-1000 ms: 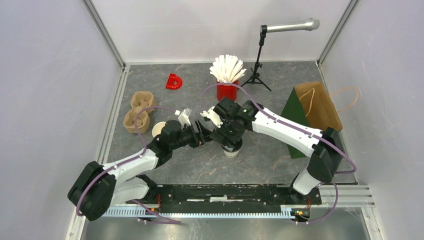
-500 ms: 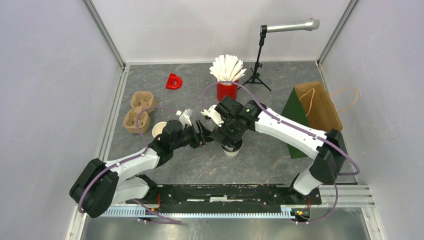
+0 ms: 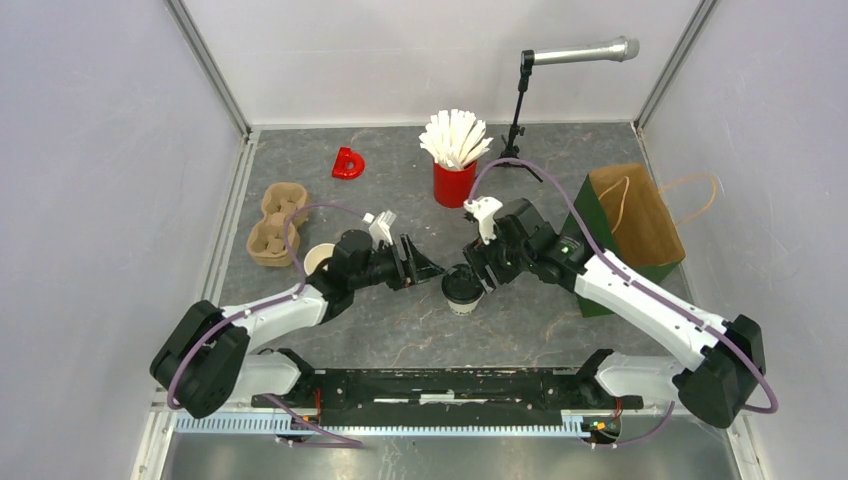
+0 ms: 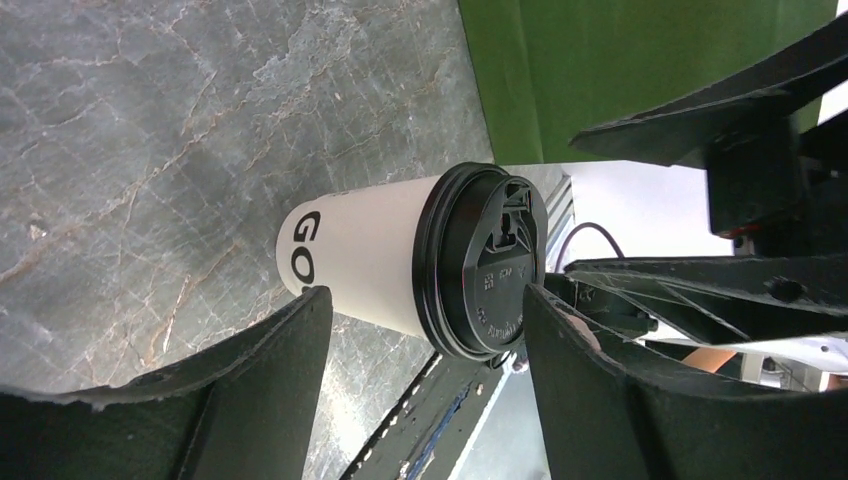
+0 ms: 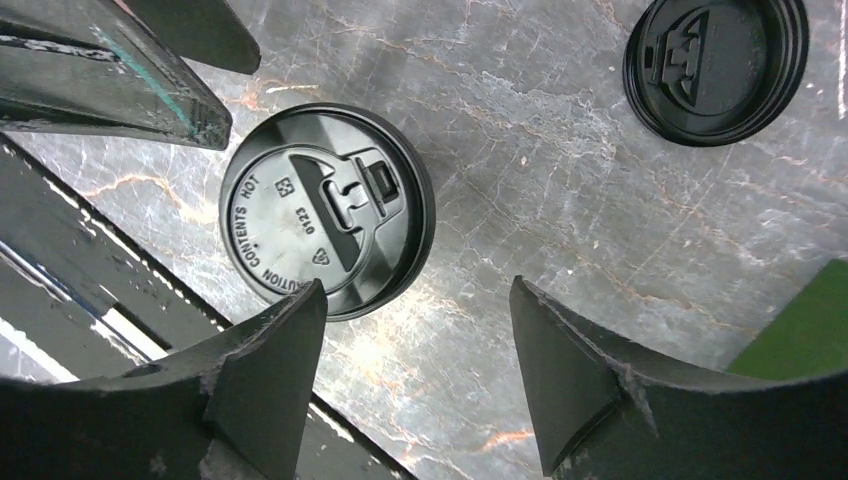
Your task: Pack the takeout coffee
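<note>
A white paper cup (image 3: 462,297) with its black lid (image 3: 461,284) on stands upright mid-table. It also shows in the left wrist view (image 4: 365,262) and from above in the right wrist view (image 5: 326,211). My left gripper (image 3: 430,269) (image 4: 425,325) is open just left of it, the cup lying ahead of the fingertips, not touching. My right gripper (image 3: 477,271) (image 5: 417,292) is open and empty just right of and above the cup. A second, unlidded cup (image 3: 317,259) stands behind my left arm. A loose black lid (image 5: 716,66) lies on the table.
A brown pulp carrier (image 3: 274,225) lies at the left. A red cup of white sticks (image 3: 454,181) and a red D-shaped piece (image 3: 348,163) stand at the back. A microphone stand (image 3: 516,128) is back right. A green and brown paper bag (image 3: 630,225) lies at the right.
My right gripper has drawn back to the right, off the top of the lidded cup. My left gripper is still open and sits a little apart from the cup.
</note>
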